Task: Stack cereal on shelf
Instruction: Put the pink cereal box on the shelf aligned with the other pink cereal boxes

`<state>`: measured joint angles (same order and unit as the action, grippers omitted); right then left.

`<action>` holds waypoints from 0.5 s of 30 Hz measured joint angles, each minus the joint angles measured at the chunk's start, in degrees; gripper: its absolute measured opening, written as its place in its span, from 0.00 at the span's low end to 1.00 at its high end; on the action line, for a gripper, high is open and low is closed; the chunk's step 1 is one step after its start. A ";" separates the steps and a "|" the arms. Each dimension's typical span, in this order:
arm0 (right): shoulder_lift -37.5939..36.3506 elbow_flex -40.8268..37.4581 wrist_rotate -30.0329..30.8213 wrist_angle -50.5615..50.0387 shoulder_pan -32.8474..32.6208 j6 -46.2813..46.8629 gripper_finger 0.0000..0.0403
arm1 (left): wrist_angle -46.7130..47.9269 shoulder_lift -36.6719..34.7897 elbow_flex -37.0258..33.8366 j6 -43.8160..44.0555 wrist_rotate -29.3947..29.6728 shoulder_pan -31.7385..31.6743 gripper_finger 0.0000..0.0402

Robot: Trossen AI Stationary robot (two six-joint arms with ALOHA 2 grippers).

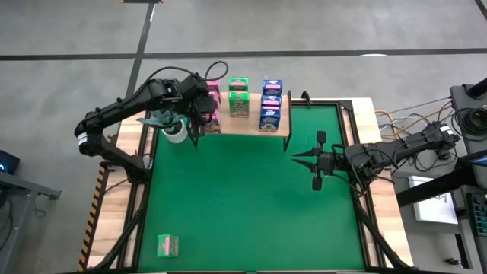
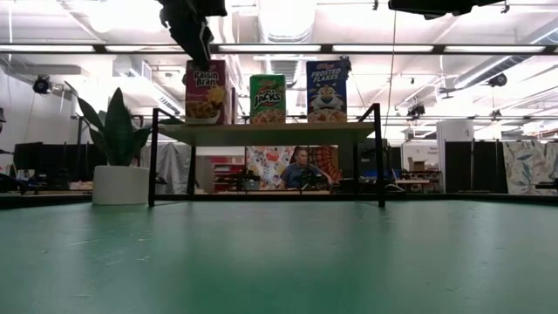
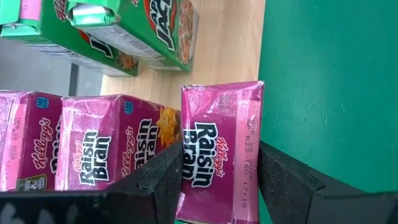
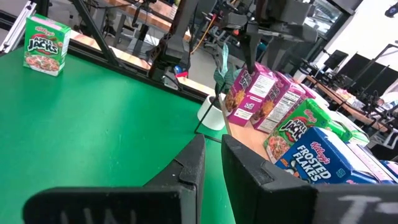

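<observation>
A robotics lab or workshop, probably: bare concrete floor [image 1: 304, 30], strip ceiling lights [image 2: 384, 48], cluttered workbenches [image 4: 348, 93] beyond the table [image 1: 251, 198], and a seated person [image 2: 301, 167].

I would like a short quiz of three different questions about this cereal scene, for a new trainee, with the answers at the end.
1. True or false: the left gripper is closed on a pink Raisin Bran box at the shelf.
2. Multiple choice: where does the lone green Apple Jacks box stand? A) on the shelf; B) on the green mat, near the front corner on the left arm's side; C) in the right gripper.
3. Fill in: the blue boxes on the shelf are labelled Frosted ____.

Key: 1 true; 2 B; 3 Flakes.
</observation>
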<state>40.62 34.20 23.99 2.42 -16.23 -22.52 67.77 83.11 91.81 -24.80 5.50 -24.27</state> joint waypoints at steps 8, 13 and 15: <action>0.00 0.00 0.00 0.00 0.02 0.00 0.11 | 0.47 -0.11 0.07 -1.15 2.97 -0.12 0.43; 0.00 0.00 0.00 -0.01 0.00 0.00 0.11 | 0.44 -0.11 0.07 -1.18 3.02 -0.11 0.43; 0.00 0.00 0.00 -0.02 0.00 0.00 0.11 | 0.41 -0.11 0.07 -1.17 3.02 -0.11 0.43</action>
<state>40.63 34.20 23.99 2.39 -16.23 -22.52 68.18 83.00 91.88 -25.97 8.51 -24.38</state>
